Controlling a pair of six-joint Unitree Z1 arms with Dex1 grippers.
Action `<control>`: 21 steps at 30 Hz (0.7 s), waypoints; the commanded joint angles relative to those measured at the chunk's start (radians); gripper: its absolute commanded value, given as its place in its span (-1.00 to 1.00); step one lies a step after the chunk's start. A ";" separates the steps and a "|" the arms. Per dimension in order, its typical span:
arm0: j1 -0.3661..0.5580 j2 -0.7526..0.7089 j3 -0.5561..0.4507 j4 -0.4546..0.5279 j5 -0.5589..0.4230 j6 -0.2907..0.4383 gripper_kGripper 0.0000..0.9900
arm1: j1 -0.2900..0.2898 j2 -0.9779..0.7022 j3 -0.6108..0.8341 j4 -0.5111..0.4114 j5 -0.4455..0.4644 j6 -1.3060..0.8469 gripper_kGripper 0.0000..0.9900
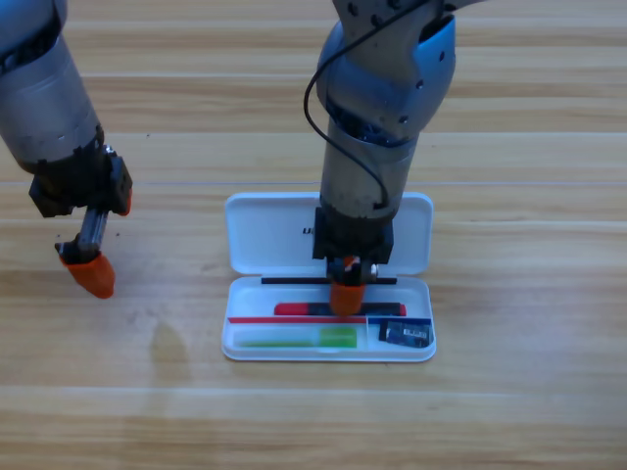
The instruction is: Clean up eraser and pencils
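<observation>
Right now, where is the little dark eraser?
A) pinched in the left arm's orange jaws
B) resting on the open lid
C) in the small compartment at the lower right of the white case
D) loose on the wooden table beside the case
C: the eraser lies in the lower right compartment of the white case, right of the green pencil, while the right gripper is down at the black pencil with red ends.

A wooden table of pale horizontal planks fills the view under even light
</observation>
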 commanded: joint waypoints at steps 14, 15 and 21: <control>0.099 0.148 -0.271 -0.013 -0.065 0.024 0.85 | 0.058 -0.875 0.424 -0.133 0.309 0.181 1.00; 0.106 0.172 -0.310 -0.013 -0.088 0.027 0.79 | 0.058 -0.902 0.459 -0.166 0.321 0.195 1.00; 0.131 0.324 -0.485 -0.004 -0.225 0.027 0.12 | 0.058 -0.918 0.533 -0.220 0.330 0.213 1.00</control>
